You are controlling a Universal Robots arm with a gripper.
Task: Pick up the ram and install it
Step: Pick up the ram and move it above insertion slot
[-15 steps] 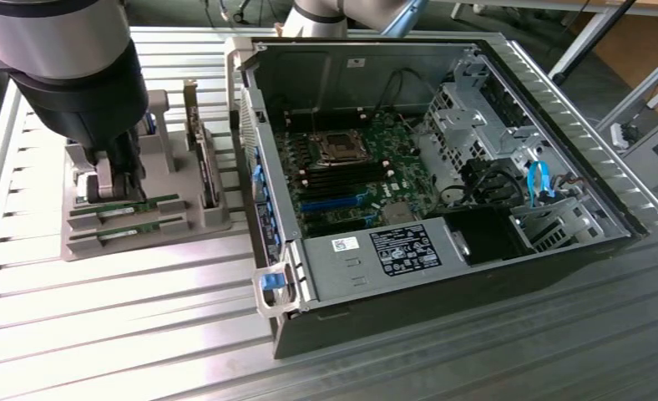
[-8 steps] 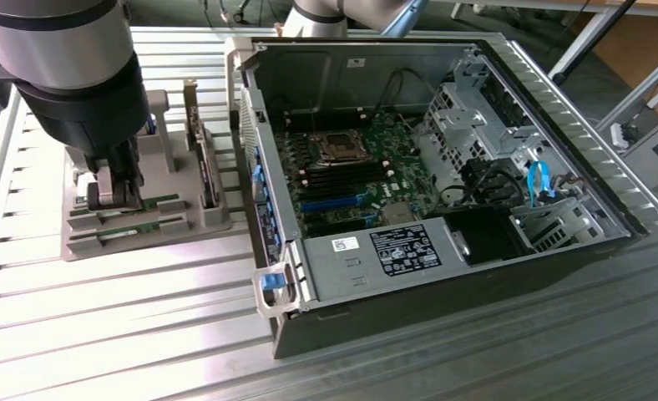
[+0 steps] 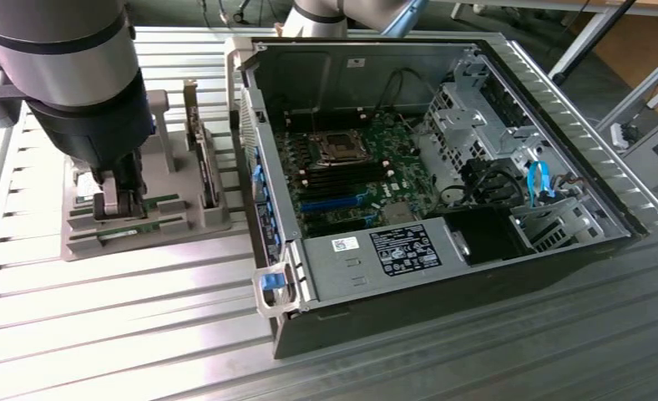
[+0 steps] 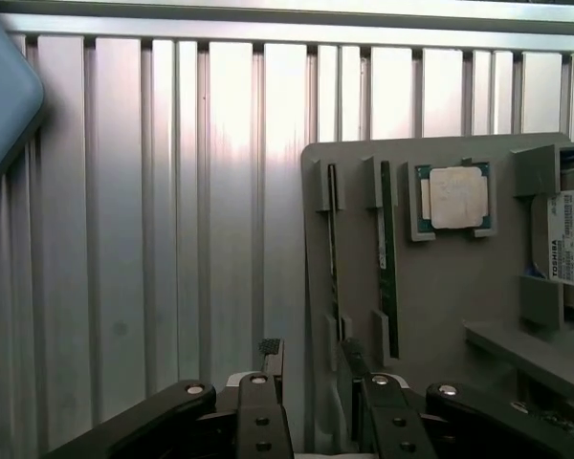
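Two ram sticks stand on edge in slots of a grey holder tray [image 4: 440, 287]. The nearer ram [image 4: 332, 249] is a thin green strip that runs toward my right fingertip [image 4: 352, 356]; the second ram [image 4: 387, 249] lies parallel just beyond it. My gripper [image 4: 311, 356] is open, low over the tray's end, with nothing between its fingers. In the exterior view the gripper [image 3: 118, 207] hangs down onto the tray [image 3: 84, 246] at the exterior view's left, with a green ram edge [image 3: 162, 201] beside it.
A square silver processor [image 4: 457, 198] and a labelled hard drive [image 4: 572, 239] sit further along the tray. The open computer case [image 3: 441, 167] with its motherboard [image 3: 351, 180] lies at the exterior view's right. Everything rests on a ribbed metal table [image 4: 172, 239].
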